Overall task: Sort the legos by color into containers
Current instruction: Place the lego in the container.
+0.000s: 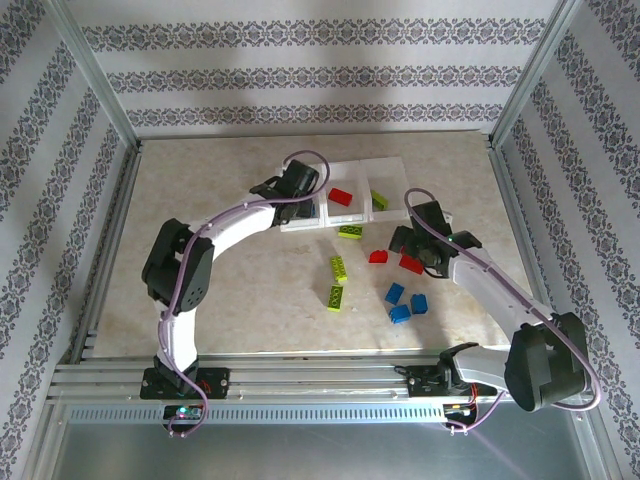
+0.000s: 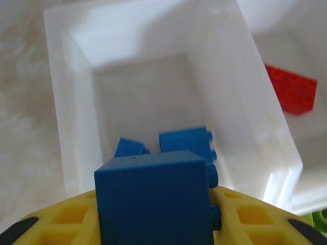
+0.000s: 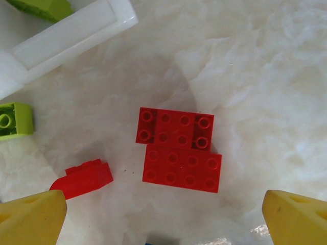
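The left gripper (image 2: 156,224) is clamped on a blue, studded plastic brick (image 2: 148,189), with its yellow fingers (image 2: 66,214) on either side. It hangs over the left compartment (image 2: 66,102) of the white, thin-walled plastic tray (image 1: 395,165). 2 more blue bricks (image 2: 186,140) lie on that compartment's floor, close to its near wall. A red brick (image 2: 291,89) sits in the middle compartment next door.

The right gripper (image 3: 163,214) has its jaws spread wide and holds nothing. It hovers over 2 flat red studded bricks (image 3: 176,127) lying side by side and touching. A small red sloped piece (image 3: 84,178) lies just beside its left finger. A lime green brick (image 3: 14,120) sits near the tray's corner.

From where I stand, the blue brick looks close to the compartment's near wall. Let go there, it could clip the rim or bounce off the 2 bricks below and tip out. On the right, the touching red pair is the worry. Closing on them may take both, or shove one away.

For room, the marble-patterned table (image 1: 200,190) lies open left of the tray. The right arm works a tighter patch, with 3 loose blue bricks (image 1: 400,313) and lime green ones (image 1: 339,267) near by. The 2 grippers are well apart.
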Robot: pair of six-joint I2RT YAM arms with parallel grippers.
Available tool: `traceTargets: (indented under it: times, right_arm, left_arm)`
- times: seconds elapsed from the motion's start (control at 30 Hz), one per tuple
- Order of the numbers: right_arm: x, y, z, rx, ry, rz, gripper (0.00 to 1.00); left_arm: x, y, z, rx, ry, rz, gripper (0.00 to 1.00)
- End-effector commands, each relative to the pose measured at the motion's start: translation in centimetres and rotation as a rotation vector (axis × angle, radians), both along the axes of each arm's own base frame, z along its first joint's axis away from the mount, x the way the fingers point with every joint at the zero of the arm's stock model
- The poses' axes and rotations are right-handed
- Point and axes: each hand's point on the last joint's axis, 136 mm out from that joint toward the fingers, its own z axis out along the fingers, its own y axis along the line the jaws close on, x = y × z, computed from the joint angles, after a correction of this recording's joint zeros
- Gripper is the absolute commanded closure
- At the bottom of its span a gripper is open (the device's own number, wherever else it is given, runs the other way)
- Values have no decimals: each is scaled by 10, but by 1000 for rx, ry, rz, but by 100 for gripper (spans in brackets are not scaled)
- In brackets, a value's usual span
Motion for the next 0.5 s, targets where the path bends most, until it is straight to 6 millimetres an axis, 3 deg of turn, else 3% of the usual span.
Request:
traceTargets:
  times: [0.0,0.3,0.47]
  right_arm:
    - [5,4,4,-18,-17,5,2]
    - [3,15,3,-24,-8,47,2]
    - [2,21,2,-19,1,66,2]
  left_arm:
    - [16,5,3,65,-3,-1,65]
    - [40,10,-11,92,47,29,64]
    - [46,13,-20,99,71,40,56]
